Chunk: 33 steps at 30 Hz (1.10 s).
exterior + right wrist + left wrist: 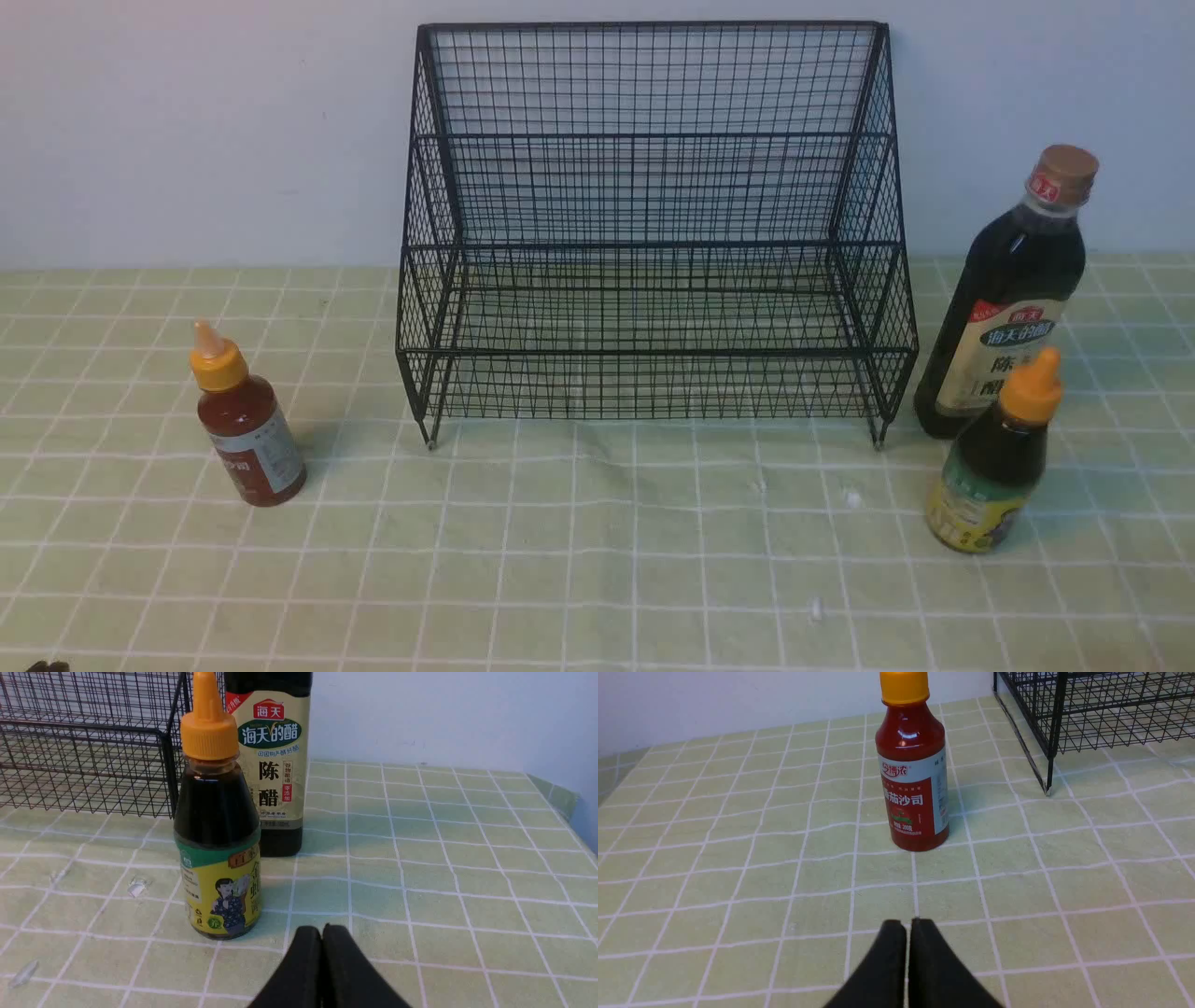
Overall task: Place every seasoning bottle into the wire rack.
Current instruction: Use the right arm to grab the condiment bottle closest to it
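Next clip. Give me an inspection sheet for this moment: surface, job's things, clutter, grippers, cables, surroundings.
Surface: green checked tablecloth, slightly wrinkled.
Job's things: wire rack empty. Red-brown bottle upright on its left. Tall dark bottle upright on its right, with the small dark bottle upright in front of it. All three stand outside the rack.
Clutter: a few small pale bits on the cloth in front of the rack.
Grippers: left gripper shut, holding nothing, facing the red-brown bottle. Right gripper shut, holding nothing, well short of the small dark bottle.
Cables: nothing seen.
Surroundings: plain pale wall behind the rack.
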Each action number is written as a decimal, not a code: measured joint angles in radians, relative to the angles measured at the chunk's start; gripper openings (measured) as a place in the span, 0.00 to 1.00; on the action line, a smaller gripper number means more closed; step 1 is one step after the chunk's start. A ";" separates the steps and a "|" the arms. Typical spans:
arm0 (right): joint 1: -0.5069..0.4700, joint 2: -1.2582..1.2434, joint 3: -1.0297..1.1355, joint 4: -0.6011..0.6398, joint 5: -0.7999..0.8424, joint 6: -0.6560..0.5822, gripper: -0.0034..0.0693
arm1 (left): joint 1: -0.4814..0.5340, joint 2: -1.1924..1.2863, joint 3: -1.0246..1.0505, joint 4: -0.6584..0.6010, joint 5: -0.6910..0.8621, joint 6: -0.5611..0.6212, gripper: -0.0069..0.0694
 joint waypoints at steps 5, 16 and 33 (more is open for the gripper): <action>0.000 0.000 0.000 0.000 0.000 0.000 0.03 | 0.000 0.000 0.000 0.000 0.000 0.000 0.08; 0.000 0.000 0.001 0.000 0.000 0.000 0.03 | 0.000 0.000 0.000 0.000 0.000 0.000 0.08; 0.000 0.000 0.013 0.271 -0.235 0.141 0.03 | 0.000 0.000 0.000 0.000 0.000 0.000 0.08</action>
